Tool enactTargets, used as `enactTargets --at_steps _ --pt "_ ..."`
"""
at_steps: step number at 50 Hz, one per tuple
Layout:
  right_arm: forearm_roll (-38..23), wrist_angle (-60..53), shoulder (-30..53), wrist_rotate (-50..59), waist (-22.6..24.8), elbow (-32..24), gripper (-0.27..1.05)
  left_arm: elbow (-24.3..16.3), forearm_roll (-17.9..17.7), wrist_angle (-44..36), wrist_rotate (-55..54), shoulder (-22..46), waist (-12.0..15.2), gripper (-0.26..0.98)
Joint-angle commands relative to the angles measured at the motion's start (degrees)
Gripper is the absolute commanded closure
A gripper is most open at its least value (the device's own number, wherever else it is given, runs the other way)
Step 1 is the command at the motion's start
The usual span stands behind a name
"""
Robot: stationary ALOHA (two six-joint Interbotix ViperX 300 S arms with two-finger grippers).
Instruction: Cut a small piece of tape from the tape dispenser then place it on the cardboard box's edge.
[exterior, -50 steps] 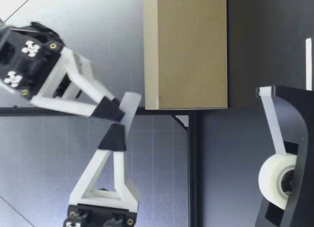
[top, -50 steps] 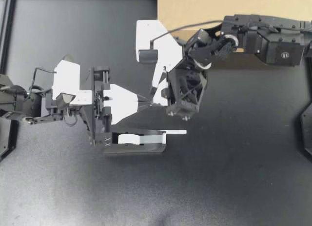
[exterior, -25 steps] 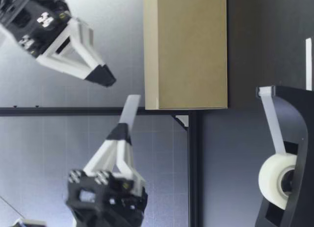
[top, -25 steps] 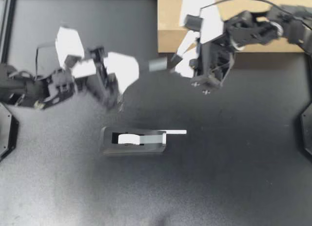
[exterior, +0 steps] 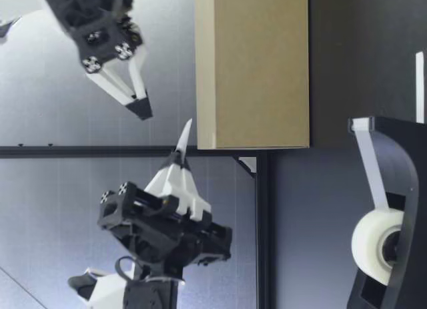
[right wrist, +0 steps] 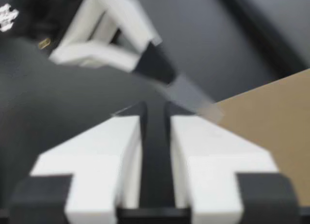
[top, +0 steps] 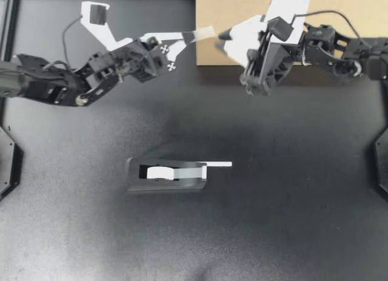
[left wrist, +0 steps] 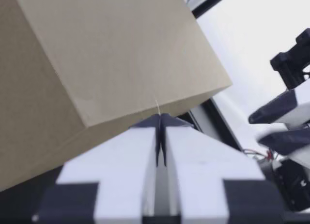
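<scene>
My left gripper is pinching the tape piece. Its free end pokes out past the fingertips, right over the cardboard box edge. My right gripper is only half closed, holding nothing, just beside it.

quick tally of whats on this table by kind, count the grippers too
brown cardboard box: 1
black tape dispenser with a white roll: 1
cut strip of tape, pinched in my left gripper: 1
two-finger grippers, my left gripper and my right gripper: 2
total: 5
</scene>
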Motion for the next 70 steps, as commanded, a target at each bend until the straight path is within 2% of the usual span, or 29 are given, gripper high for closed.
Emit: enactTargets --at_steps 1,8,15,48,70 --pt "0.0 -3.9 0.4 -0.1 -0.9 -0.4 0.72 -1.7 0.1 -0.6 -0.4 0.1 0.5 0.81" --pt "-0.1 -4.3 2.5 -0.2 -1.8 -0.8 0.85 -2.1 0.2 -0.6 -2.0 1.1 1.0 0.81" --pt "-0.1 -4.3 4.8 -0.3 -2.2 -1.7 0.90 -2.3 0.1 -0.7 -2.5 1.6 1.6 0.81" --pt "-0.2 -4.3 11.5 -0.5 -3.3 -6.0 0.90 -2.8 -0.5 0.3 -4.6 4.4 3.4 0.81" --pt "-0.9 -4.0 15.9 -0.5 -4.0 -8.2 0.90 -3.0 -0.5 1.1 -4.8 5.2 3.5 0.81"
